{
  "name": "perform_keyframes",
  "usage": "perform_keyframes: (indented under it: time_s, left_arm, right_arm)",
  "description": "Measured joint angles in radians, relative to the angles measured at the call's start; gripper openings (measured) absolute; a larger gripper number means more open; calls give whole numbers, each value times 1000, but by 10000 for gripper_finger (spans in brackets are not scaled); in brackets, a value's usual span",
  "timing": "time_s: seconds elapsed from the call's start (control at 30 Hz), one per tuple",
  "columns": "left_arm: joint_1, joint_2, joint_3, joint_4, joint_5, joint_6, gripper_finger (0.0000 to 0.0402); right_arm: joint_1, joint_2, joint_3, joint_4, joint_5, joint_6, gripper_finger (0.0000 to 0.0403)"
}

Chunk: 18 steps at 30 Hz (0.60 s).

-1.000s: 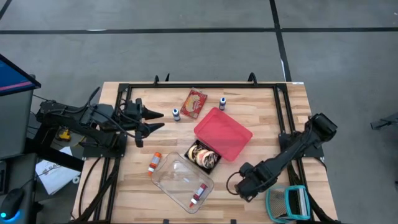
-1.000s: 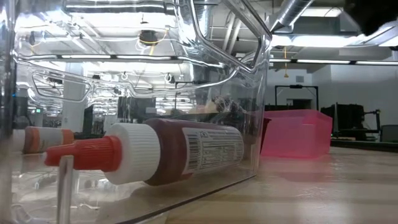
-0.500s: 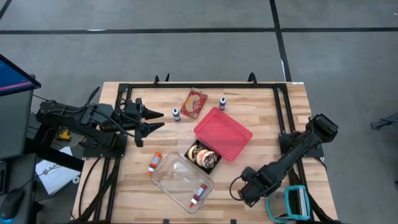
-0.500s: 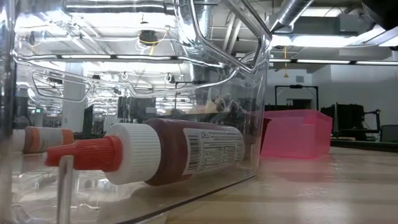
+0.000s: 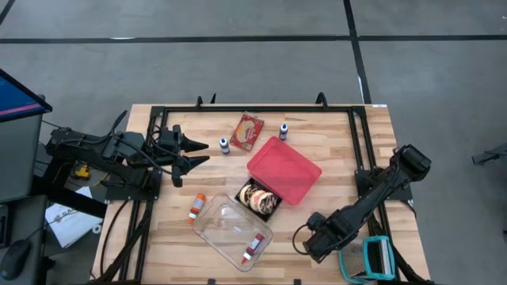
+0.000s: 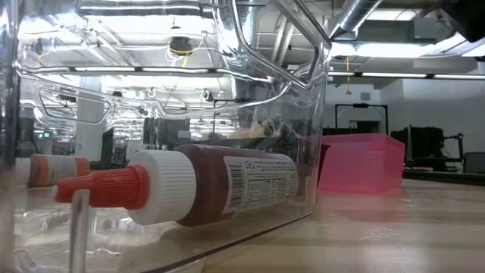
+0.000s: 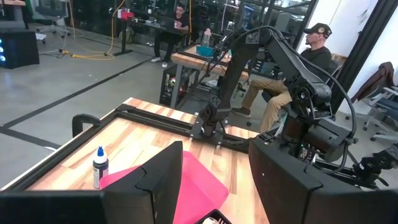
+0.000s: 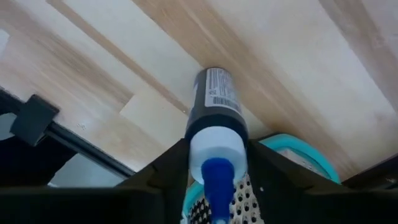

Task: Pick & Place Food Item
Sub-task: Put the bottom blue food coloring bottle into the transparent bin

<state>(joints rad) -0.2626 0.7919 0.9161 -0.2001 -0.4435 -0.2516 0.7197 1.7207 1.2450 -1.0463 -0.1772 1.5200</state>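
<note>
- Jaws on the right gripper (image 8: 214, 163) pinch a small dark bottle (image 8: 216, 102) at its white cap, low over the table (image 8: 311, 62) by the near right corner.
- Confirm a firm grip before you lift; the round cap may slip.
- Clear the teal grater (image 5: 368, 257) just beside it.
- Carry toward the clear tray (image 5: 230, 229), presumably the target.
- Left gripper (image 5: 202, 150) waits spread at the far left.

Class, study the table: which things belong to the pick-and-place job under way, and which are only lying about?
In the job: right gripper, closed round the blue-tipped bottle; clear container, probably the drop spot, already holding a sauce bottle.
Lying about: pink bin, red packet, teal grater; left gripper waits open at the table's left.
</note>
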Motion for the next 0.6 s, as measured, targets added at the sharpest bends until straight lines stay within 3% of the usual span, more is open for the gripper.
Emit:
perform_keyframes:
  time_s: [0.13, 0.27, 0.6]
  left_arm:
    - [0, 0, 0, 0, 0, 0, 181]
    - [0, 0, 0, -1, 0, 0, 181]
    - [0, 0, 0, -1, 0, 0, 181]
  right_arm:
    - [-1, -5, -16, 24, -8, 3, 111]
    - [-7, -6, -4, 16, 18, -3, 105]
    - [-118, -110, 153, -24, 234, -104, 108]
